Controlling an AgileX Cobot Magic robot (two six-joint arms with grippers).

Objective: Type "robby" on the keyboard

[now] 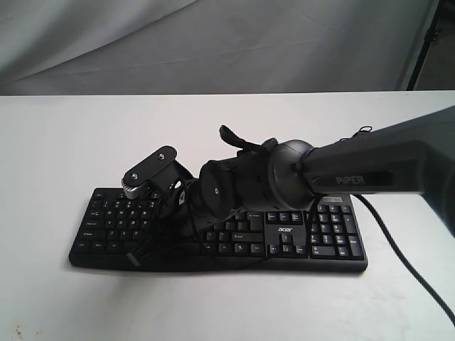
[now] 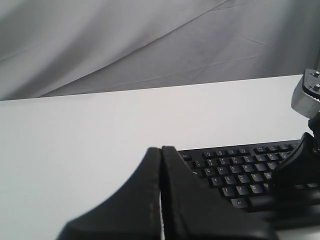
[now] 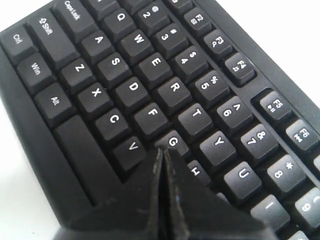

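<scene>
The black keyboard [image 1: 323,245] with white legends and an acer logo lies on the white table [image 1: 57,149]. My right arm reaches across it from the right. The right gripper [image 1: 151,238] is shut, with nothing between its fingers, and hangs low over the left half of the keys. In the right wrist view the right gripper [image 3: 163,151] ends between the V, G and H keys of the keyboard [image 3: 150,70], covering the key below them. I cannot tell whether it touches. The left gripper [image 2: 161,148] is shut and empty, off the keyboard's [image 2: 240,172] left end.
A black cable [image 1: 405,259] runs over the table at the right of the keyboard. A grey cloth backdrop [image 1: 213,42] hangs behind the table's far edge. The right arm's black wrist mount [image 2: 307,92] shows at the edge of the left wrist view.
</scene>
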